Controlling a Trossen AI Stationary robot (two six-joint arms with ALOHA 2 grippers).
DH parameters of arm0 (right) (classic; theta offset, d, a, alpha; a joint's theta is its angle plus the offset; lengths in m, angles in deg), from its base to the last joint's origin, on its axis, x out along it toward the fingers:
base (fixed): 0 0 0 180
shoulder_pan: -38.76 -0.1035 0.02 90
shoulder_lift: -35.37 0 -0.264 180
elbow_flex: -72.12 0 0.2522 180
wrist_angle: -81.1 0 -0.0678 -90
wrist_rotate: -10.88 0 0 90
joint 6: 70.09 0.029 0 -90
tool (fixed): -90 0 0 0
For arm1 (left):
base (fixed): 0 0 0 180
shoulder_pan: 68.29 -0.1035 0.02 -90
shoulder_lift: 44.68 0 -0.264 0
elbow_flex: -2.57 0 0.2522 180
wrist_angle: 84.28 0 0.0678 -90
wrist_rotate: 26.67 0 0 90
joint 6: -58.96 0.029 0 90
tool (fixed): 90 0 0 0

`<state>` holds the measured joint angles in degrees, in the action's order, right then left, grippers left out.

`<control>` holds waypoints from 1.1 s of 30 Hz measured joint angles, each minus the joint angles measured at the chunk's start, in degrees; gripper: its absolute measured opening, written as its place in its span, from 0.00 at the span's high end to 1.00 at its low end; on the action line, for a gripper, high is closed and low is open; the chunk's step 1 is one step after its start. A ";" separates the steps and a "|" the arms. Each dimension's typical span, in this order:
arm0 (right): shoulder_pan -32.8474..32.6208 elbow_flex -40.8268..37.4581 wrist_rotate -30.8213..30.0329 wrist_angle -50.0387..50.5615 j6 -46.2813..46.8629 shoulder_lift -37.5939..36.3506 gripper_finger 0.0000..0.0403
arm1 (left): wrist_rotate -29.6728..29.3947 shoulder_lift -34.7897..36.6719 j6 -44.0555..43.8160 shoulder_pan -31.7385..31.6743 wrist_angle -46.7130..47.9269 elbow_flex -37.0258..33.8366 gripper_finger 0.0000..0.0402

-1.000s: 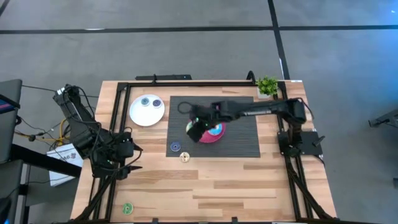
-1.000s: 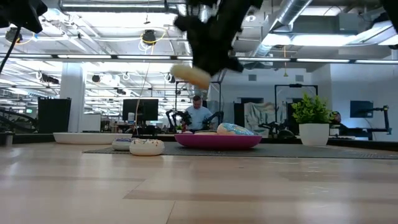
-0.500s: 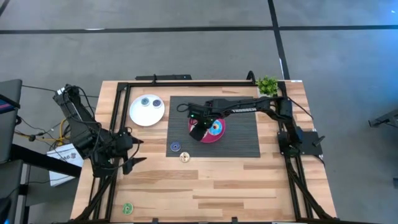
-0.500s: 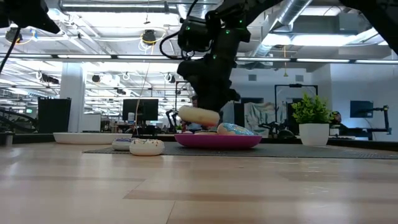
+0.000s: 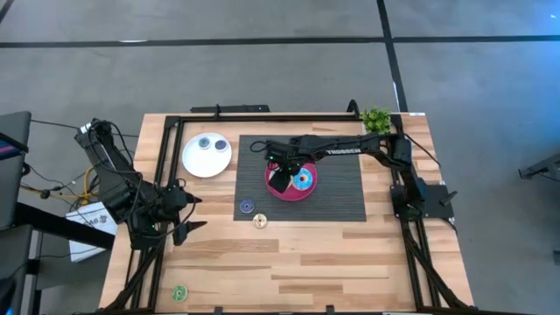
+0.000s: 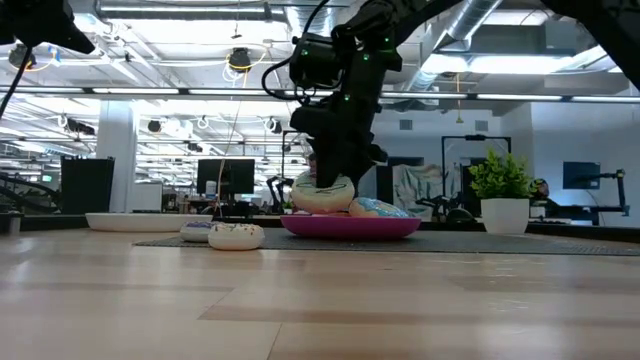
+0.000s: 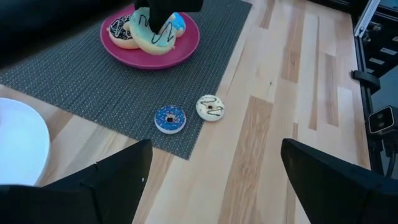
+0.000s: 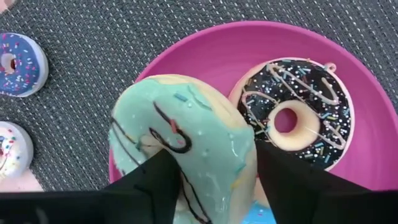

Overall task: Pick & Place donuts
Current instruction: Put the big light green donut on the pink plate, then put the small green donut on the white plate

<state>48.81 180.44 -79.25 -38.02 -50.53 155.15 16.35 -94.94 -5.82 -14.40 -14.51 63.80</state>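
Left gripper (image 5: pixel 181 229) waited, fingers spread, at the table's left edge. Only the wrist views showed the chocolate donut (image 8: pixel 298 122) on the pink plate (image 8: pixel 205 56); overhead hid it. Half a second earlier the pale green donut (image 8: pixel 186 149) hung higher; now the outstretched right gripper (image 5: pixel 280 178), opening around it, had it at the plate.

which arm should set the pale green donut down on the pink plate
The right arm. Its pincer is already opening around the pale green donut, low over the pink plate beside the chocolate donut. The left pincer waits open at the table's left edge, holding nothing.
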 joint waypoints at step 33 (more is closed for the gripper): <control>0.93 6.29 -2.01 7.18 -5.04 -2.80 0.52 | 3.10 0.01 3.42 0.04 -0.17 0.00 0.13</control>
<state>49.73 186.74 -81.27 -30.84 -55.57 152.36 19.45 -94.92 -2.40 -14.36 -14.69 63.80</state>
